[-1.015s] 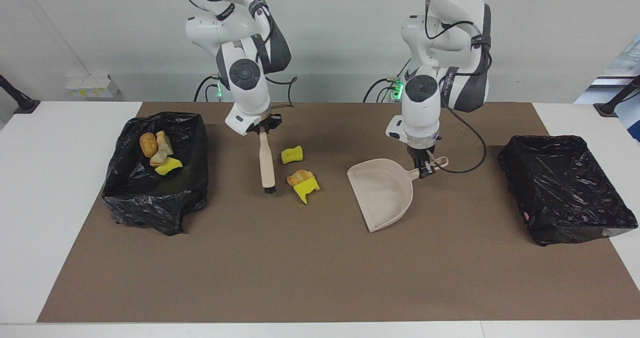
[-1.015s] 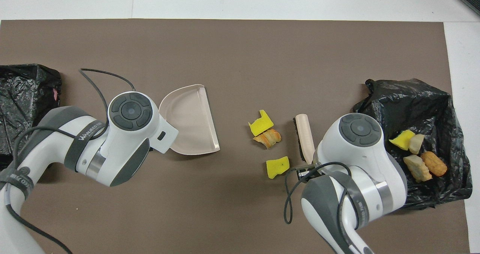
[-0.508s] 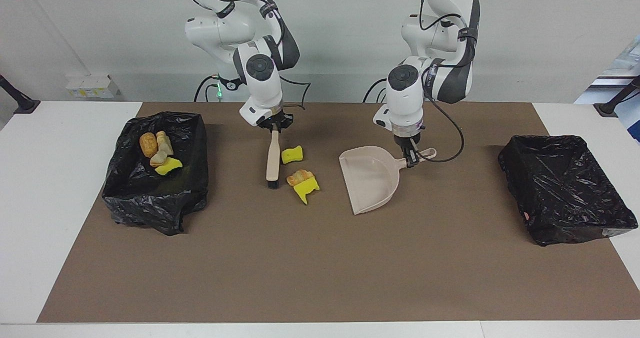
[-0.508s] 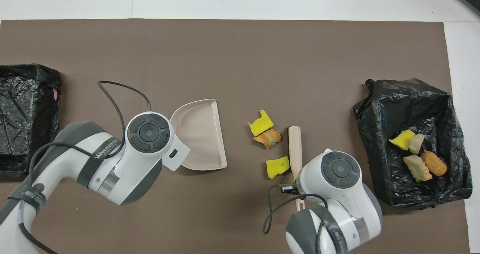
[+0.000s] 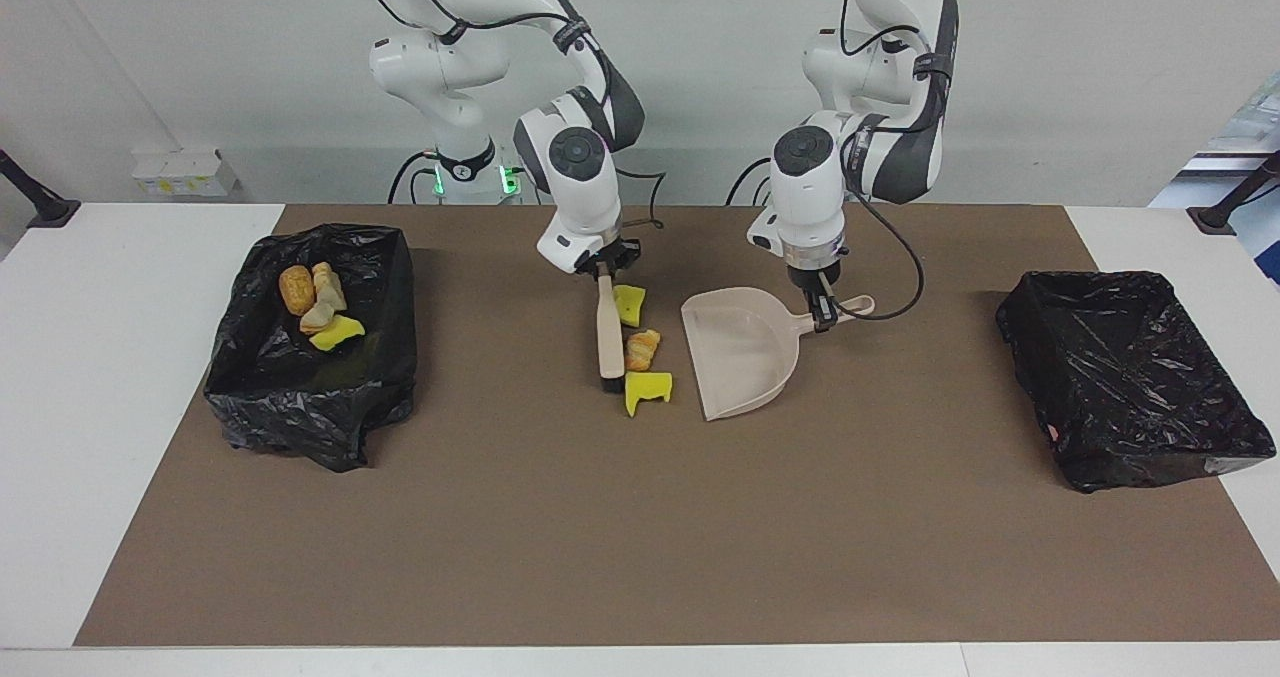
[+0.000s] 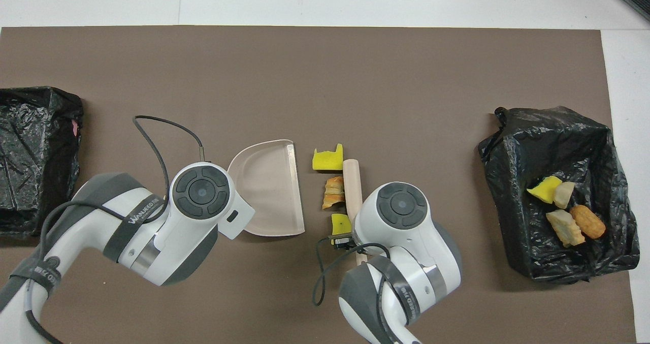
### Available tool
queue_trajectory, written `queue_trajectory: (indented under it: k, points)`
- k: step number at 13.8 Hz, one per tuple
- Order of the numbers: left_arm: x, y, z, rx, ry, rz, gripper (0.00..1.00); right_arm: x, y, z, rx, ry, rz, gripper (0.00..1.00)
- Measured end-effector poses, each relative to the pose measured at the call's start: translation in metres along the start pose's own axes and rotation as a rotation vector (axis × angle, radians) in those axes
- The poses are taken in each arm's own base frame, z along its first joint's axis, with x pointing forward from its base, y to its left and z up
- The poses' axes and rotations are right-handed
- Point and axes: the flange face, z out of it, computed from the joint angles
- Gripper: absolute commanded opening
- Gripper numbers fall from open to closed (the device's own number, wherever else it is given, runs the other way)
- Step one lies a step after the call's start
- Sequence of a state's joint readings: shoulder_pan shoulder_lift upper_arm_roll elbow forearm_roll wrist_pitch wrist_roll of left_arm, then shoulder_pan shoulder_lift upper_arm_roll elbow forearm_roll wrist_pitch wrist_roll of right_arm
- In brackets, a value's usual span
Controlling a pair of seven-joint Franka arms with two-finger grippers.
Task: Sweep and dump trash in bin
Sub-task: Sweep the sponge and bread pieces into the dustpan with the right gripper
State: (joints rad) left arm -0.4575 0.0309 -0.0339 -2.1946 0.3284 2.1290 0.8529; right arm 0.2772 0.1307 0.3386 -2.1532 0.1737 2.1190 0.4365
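Three pieces of trash lie in a row on the brown mat: a yellow sponge [image 5: 628,304] [image 6: 327,159], a golden croissant chunk [image 5: 641,349] [image 6: 334,192] and another yellow sponge [image 5: 647,388] [image 6: 339,223]. The beige brush [image 5: 608,337] [image 6: 352,181] lies against them, my right gripper [image 5: 604,269] shut on its handle. Just beside the row, toward the left arm's end, the beige dustpan [image 5: 745,352] [image 6: 266,186] rests with its mouth facing them. My left gripper [image 5: 824,315] is shut on its handle. In the overhead view both grippers are hidden under the arms.
A black-bagged bin [image 5: 310,357] [image 6: 558,146] at the right arm's end of the table holds several trash pieces [image 5: 320,307] [image 6: 563,212]. A second black-lined bin [image 5: 1130,377] [image 6: 35,151] stands at the left arm's end. A thin cable [image 6: 162,146] loops from the left arm.
The right arm swept the brush sideways toward the dustpan, pushing the three scraps into a row at its mouth. The left arm drew the dustpan closer to the scraps, then held still.
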Motion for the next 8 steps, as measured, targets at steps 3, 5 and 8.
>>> queue_trajectory:
  k: [3, 5, 8]
  points:
    - [-0.002, 0.004, 0.003, -0.004, -0.003, 0.001, 0.0, 0.006, -0.055, -0.001, 0.105, -0.019, 0.005, 0.0]
    - [-0.004, 0.005, 0.004, -0.006, -0.004, 0.0, 0.0, 0.003, -0.082, -0.006, 0.191, -0.027, 0.017, 0.0]
    - [-0.006, 0.005, 0.004, -0.006, -0.004, 0.001, 0.0, -0.001, -0.095, -0.022, 0.236, -0.043, 0.022, 0.0]
